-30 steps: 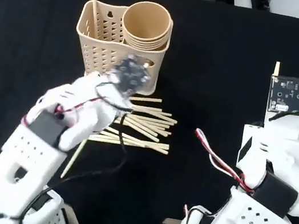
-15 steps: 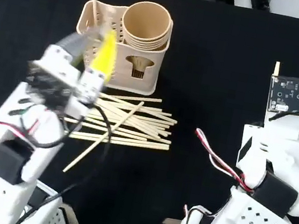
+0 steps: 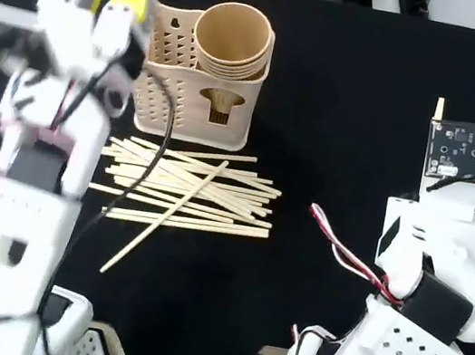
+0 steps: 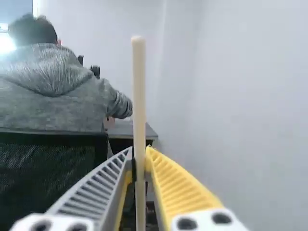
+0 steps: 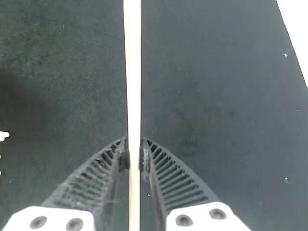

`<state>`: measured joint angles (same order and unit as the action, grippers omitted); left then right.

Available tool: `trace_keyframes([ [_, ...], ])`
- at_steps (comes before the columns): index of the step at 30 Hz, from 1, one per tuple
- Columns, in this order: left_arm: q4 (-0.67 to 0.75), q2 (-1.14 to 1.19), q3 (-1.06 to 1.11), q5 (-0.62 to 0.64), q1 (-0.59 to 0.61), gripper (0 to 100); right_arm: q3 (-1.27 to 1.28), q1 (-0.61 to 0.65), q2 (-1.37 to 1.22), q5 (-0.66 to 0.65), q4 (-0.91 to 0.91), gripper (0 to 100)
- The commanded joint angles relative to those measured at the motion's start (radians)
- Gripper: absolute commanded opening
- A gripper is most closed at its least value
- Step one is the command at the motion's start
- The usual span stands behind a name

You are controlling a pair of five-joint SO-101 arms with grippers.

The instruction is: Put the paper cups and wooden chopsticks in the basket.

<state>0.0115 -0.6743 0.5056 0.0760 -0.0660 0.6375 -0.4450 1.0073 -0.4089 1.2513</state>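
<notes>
Left gripper (image 4: pixel 138 161): is clamping a raised chopstick (image 4: pixel 138 96) near the basket (image 3: pixel 241 116).
Right gripper (image 5: pixel 133 147): is pinching a second chopstick (image 5: pixel 132 67).

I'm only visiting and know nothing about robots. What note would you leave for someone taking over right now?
Left gripper: shut on a chopstick, held high near the basket.
Right gripper: shut on a second chopstick, over the black table.
Done: paper cups stacked in the basket.
Left: both held sticks and the chopstick pile lying in front of the basket.
</notes>
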Motion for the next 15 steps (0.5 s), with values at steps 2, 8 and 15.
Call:
trace_keyframes([
  [2,0.023,0.193,-0.122,0.009,0.019,3,-0.013,0.012,0.012,0.009,-0.025,1.2],
  [8,0.132,0.348,-0.111,0.009,0.087,3,-0.007,0.014,0.012,0.009,-0.04,1.2],
  [15,0.164,0.428,-0.059,0.009,0.036,3,-0.007,0.014,0.012,0.009,-0.04,1.2],
])
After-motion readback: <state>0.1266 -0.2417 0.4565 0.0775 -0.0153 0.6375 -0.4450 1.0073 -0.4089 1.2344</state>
